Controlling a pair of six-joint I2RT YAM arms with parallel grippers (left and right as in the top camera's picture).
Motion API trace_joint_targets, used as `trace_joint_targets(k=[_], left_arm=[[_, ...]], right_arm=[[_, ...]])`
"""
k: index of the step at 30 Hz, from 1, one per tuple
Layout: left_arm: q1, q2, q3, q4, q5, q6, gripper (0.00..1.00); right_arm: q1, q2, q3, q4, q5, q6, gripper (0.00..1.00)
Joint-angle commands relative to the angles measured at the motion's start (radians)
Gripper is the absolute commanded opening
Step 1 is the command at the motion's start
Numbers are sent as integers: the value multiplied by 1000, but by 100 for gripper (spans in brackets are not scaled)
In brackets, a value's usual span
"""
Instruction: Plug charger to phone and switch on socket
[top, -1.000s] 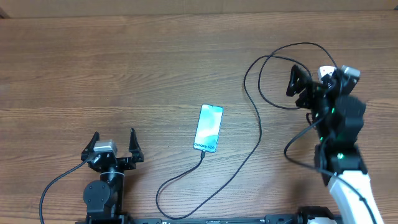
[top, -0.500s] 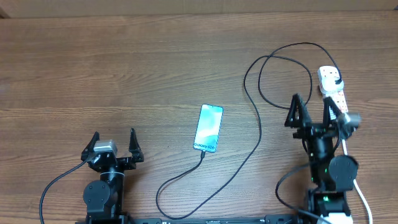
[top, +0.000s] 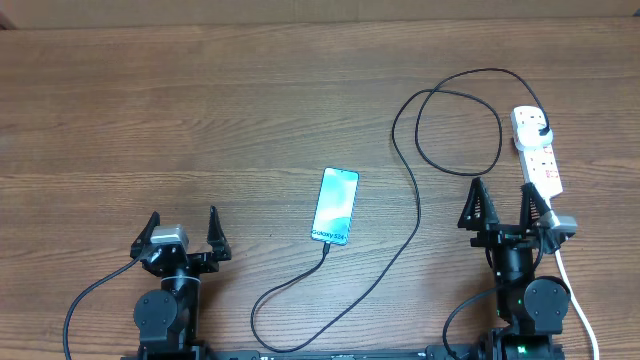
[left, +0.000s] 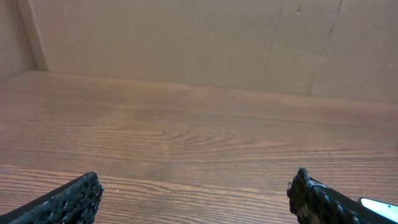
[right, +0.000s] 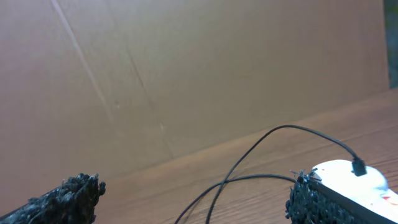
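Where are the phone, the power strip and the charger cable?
phone (top: 335, 206), overhead view, middle of the lit screen
power strip (top: 543, 160), overhead view, middle of the white body
charger cable (top: 418, 210), overhead view, long stretch right of the phone

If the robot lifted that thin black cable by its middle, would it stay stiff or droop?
Probably droop: the cable lies in loose loops, so it looks limp and light. Its ends seem plugged into the phone and power strip, so tugging might drag them.
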Motion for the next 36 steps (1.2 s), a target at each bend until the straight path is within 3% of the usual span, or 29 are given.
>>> trace_joint_targets(k=[1,12,36], left_arm=[[6,-9,-3,2,-13,27,99],[6,-9,-3,2,-13,27,100],[6,-9,-3,2,-13,27,100]], right_arm=[[5,-69,-11,-63,18,-47,100],[5,-248,-11,-381,6,-175,100],[7,-249,-11,-383,-19,-260,100]])
